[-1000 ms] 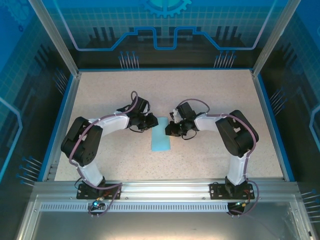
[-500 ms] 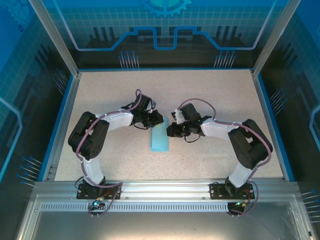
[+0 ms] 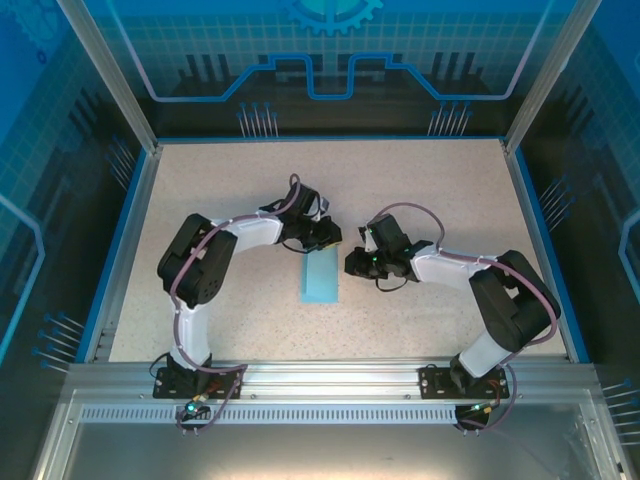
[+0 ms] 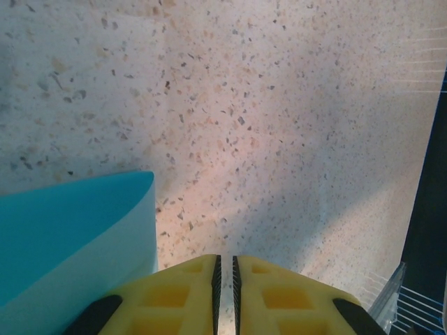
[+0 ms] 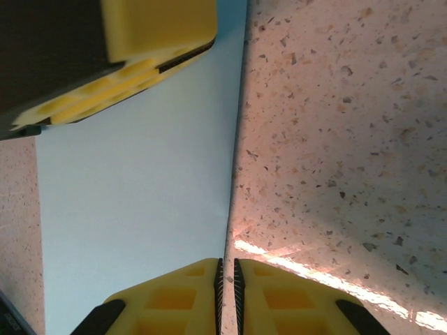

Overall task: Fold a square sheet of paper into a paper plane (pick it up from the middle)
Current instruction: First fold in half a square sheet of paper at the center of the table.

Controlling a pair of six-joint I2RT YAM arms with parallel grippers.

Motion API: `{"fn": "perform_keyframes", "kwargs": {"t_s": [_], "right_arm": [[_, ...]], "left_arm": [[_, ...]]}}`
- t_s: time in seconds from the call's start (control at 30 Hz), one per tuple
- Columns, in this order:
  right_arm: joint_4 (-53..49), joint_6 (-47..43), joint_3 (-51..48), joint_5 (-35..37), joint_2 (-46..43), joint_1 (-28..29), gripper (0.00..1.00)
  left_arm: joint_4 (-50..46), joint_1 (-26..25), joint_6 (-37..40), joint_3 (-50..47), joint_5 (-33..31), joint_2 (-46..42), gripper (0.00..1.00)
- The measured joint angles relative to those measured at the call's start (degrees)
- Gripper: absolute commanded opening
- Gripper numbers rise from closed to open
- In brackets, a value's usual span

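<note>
Left hand (image 3: 327,237) newly over far end of folded blue paper (image 3: 321,280), pressed together; right hand (image 3: 353,265) beside it, likewise.

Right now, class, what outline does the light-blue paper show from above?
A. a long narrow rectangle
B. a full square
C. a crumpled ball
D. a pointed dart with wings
A: in the top view the paper lies flat on the table as a strip with straight parallel sides, between the left end effector and the right end effector.
</note>
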Motion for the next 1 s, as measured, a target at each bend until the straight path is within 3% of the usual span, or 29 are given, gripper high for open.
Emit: {"fn": "perform_keyframes", "kwargs": {"t_s": [0.5, 1.0], "right_arm": [[1.5, 0.5, 1.8, -1.3, 4.9, 0.5, 0.12], [4.9, 1.5, 9.3, -3.7, 13.4, 1.2, 0.11]], "left_arm": [[-4.8, 0.0, 2.4, 2.1, -4.3, 2.5, 0.07], [-5.0, 0.0, 2.9, 2.2, -4.5, 3.3, 0.08]]}}
